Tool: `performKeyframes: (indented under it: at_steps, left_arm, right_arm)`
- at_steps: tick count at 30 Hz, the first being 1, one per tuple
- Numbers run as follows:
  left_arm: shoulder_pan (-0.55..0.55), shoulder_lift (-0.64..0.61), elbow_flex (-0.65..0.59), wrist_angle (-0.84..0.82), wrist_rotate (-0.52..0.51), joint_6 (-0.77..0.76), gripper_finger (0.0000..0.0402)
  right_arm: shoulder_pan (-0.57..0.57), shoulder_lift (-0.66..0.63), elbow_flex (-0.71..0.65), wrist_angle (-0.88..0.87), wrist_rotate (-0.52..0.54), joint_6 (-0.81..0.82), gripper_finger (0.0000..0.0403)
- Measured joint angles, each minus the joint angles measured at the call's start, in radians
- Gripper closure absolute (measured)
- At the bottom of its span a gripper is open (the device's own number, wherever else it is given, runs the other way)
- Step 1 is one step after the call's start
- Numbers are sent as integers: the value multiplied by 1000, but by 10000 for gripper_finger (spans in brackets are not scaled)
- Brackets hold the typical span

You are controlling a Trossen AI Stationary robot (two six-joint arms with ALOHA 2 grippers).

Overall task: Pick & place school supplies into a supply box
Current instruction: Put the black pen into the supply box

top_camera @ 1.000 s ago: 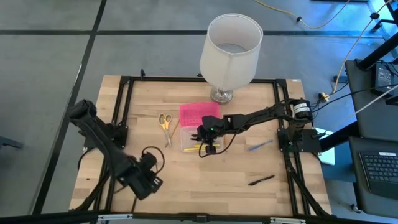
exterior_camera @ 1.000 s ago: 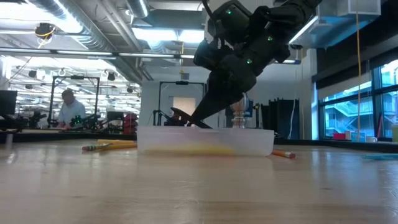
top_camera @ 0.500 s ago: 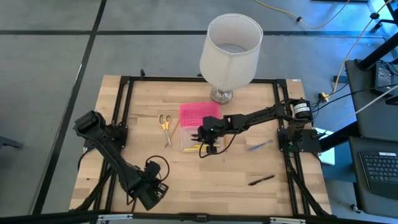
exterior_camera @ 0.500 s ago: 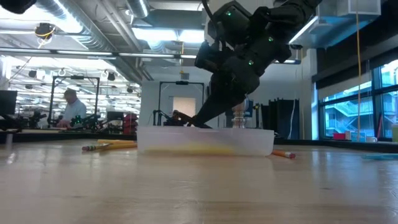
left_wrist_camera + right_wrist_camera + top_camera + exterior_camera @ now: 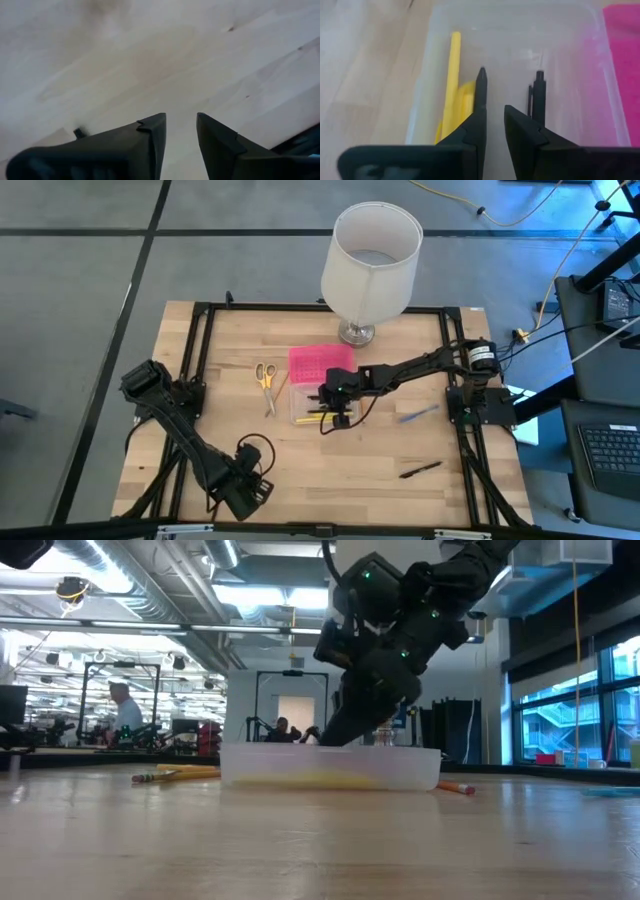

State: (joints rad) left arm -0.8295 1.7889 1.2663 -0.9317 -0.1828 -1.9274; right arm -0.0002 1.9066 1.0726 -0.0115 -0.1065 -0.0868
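Note:
The supply box is a clear tray with its pink lid folded open toward the far side. My right gripper hangs open just above the tray, its narrow gap holding nothing. Inside the tray lie yellow pencils and two black pens. Yellow-handled scissors lie flat on the table left of the box. A blue pen and a black pen lie to its right. My left gripper waits open near the near edge, over bare wood.
A big white lamp stands on the far edge just behind the box. Loose pencils lie on the table beside the tray's left and right ends. Black frame rails run along the table's sides. A person shows far off in the room.
My left arm has swung its gripper toward the near edge and settled there. In the low view, my right gripper has come a little lower over the tray. My right gripper has stayed above the tray.

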Motion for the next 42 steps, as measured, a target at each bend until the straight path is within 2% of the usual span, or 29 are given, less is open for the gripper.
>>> performKeyframes:
  at_steps: [6,11,14,22,24,29,32,35,38,42]
  left_arm:
    - [-1,0,0,-6,24,-81,289]
    - [-20,0,0,-17,123,-190,264]
    - [-46,0,0,-24,123,-246,246]
    - [-87,0,0,-121,127,-252,224]
    - [-96,0,0,-163,98,-251,224]
    - [-126,0,0,-155,-89,-192,225]
    - [-132,0,0,-131,-114,-152,225]
    - [-131,0,0,-136,-14,-123,224]
    - [-132,1,0,-177,120,-180,224]
    - [-147,1,0,-190,136,-298,227]
  right_arm:
    - [-2,2,0,-6,0,0,330]
    - [-3,2,0,-8,0,0,330]
    - [-3,2,0,-7,0,0,330]
    - [-3,2,0,-7,0,0,330]
    - [-3,2,0,-8,0,0,330]
    - [-3,2,0,-8,0,0,330]
    - [-3,2,0,-8,1,0,330]
    - [-3,2,0,-8,1,4,330]
    - [-3,2,0,-7,1,3,330]
    - [-3,2,0,8,1,3,330]
